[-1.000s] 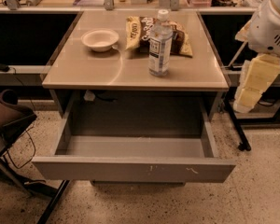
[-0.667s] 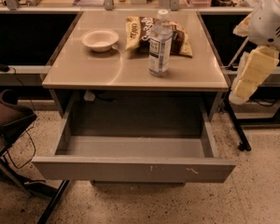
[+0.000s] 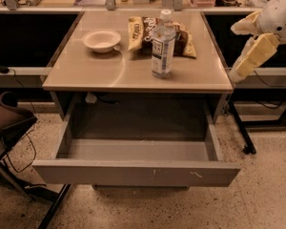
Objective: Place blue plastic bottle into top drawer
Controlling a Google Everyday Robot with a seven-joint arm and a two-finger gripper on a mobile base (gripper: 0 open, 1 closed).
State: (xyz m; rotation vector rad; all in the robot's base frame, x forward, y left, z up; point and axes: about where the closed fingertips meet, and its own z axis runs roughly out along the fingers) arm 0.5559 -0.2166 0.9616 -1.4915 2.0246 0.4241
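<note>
The blue plastic bottle (image 3: pixel 163 44) stands upright on the tan table top (image 3: pixel 105 73), right of centre, with a white cap and a printed label. The top drawer (image 3: pixel 133 173) under the table is pulled fully out toward me and is empty inside. My gripper (image 3: pixel 234 51) hangs in the air off the table's right edge, about level with the bottle and well to its right. It is open, empty and touches nothing.
A white bowl (image 3: pixel 101 39) sits at the back left of the table. Snack bags (image 3: pixel 138 31) lie behind the bottle. A dark chair (image 3: pixel 9 118) stands at the left. A black table leg (image 3: pixel 240 128) stands on the floor at the right.
My gripper has swung a little toward the table's right edge. The bottle, bowl and drawer have not moved.
</note>
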